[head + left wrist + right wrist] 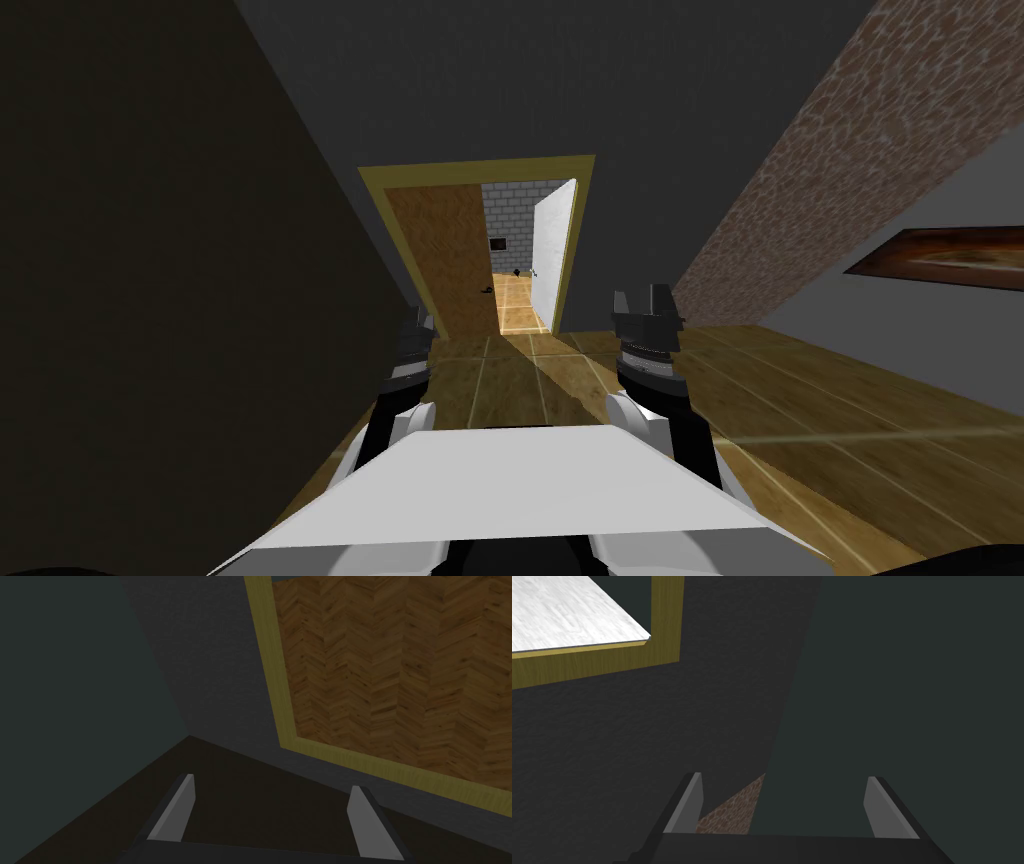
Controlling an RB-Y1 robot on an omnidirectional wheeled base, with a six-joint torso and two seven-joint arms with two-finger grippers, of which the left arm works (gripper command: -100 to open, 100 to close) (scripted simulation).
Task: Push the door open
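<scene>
Ahead stands a doorway with a yellow frame (476, 166). A brown wooden door leaf (445, 260) covers its left half. At its right side a white leaf (553, 255) stands swung inward, and between them is a gap onto a lit floor and a grey brick wall. My left gripper (418, 335) is open and short of the doorway, in line with the frame's left post. It looks at the wooden leaf (400, 676) and the frame (270, 676), fingers (175, 811) empty. My right gripper (647, 305) is open too, off the frame's right post, facing the white leaf (562, 611).
A dark wall (150, 300) runs close along my left. A plain grey wall (850, 150) with a framed picture (940, 258) lies to my right. Wooden floor (800, 420) stretches to the doorway. Small dark objects (516, 272) sit on the floor beyond the gap.
</scene>
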